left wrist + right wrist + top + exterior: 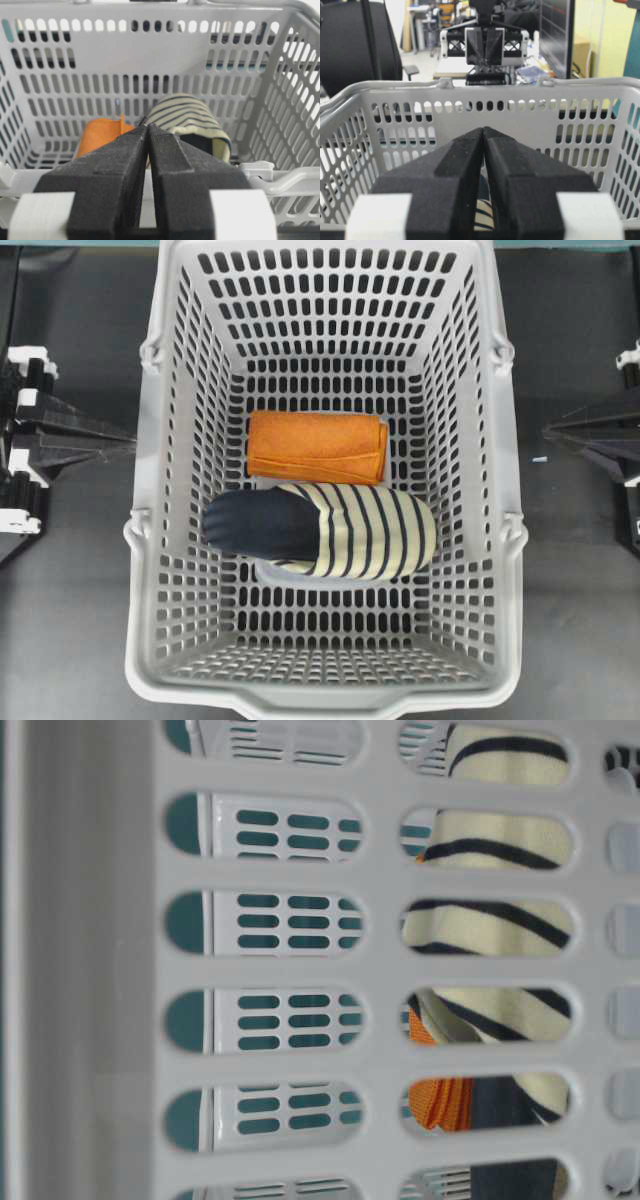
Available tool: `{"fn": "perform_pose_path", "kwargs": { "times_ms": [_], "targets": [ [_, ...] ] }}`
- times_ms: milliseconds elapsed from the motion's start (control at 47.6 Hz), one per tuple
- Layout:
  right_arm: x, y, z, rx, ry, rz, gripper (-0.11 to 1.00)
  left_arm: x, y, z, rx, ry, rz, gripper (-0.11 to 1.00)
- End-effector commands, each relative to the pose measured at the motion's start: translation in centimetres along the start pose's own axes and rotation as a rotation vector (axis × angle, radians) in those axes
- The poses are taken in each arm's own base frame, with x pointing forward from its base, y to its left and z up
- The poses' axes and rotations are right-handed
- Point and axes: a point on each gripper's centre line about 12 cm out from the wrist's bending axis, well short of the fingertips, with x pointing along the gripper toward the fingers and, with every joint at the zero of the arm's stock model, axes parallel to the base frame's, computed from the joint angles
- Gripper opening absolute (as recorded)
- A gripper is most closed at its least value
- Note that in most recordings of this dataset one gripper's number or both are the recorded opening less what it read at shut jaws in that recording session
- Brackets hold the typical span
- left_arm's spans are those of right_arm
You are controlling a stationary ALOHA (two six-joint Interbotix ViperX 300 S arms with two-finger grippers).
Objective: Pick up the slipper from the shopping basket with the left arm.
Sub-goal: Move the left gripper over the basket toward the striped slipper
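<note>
Striped cream-and-navy fabric slipper [330, 530] beside folded orange cloth [317, 446] in slotted grey plastic basket [160, 540]; we see both hands, left [128, 445] and right [550, 430], clenched outside.

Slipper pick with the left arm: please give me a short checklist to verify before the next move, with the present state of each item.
1. Slipper lies uncovered in the shopping basket: ok.
2. Left gripper open for the grasp: not ok, fingers closed.
3. Left gripper outside the basket wall: ok.
4. Right gripper away from the basket: ok.
5. Orange cloth apart from the slipper: not ok, they touch.
</note>
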Motion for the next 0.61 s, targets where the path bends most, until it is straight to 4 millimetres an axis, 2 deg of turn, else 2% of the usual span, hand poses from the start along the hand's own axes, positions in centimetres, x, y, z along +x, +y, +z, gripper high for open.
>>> {"fn": "perform_pose_path", "kwargs": {
  "times_ms": [0,63,147,336,588],
  "targets": [
    [0.3,0.1,0.2,0.008,-0.001,0.004,0.00,0.7,-0.3,2.2,0.017,-0.008,-0.018,0.06],
    [0.2,0.1,0.1,0.019,0.005,0.006,0.06,1.3,-0.3,3.2,0.000,0.051,-0.017,0.03],
    [0.2,0.3,-0.1,0.041,0.034,0.015,0.00,2.1,-0.4,4.2,-0.014,0.150,-0.018,0.00],
    [-0.1,0.6,-0.4,0.064,0.072,0.025,0.00,4.6,-1.1,6.5,-0.015,0.337,-0.036,0.00],
    [-0.6,0.5,0.1,0.058,0.059,0.026,0.00,10.3,-2.2,6.9,0.004,0.569,-0.055,0.00]
  ]
}}
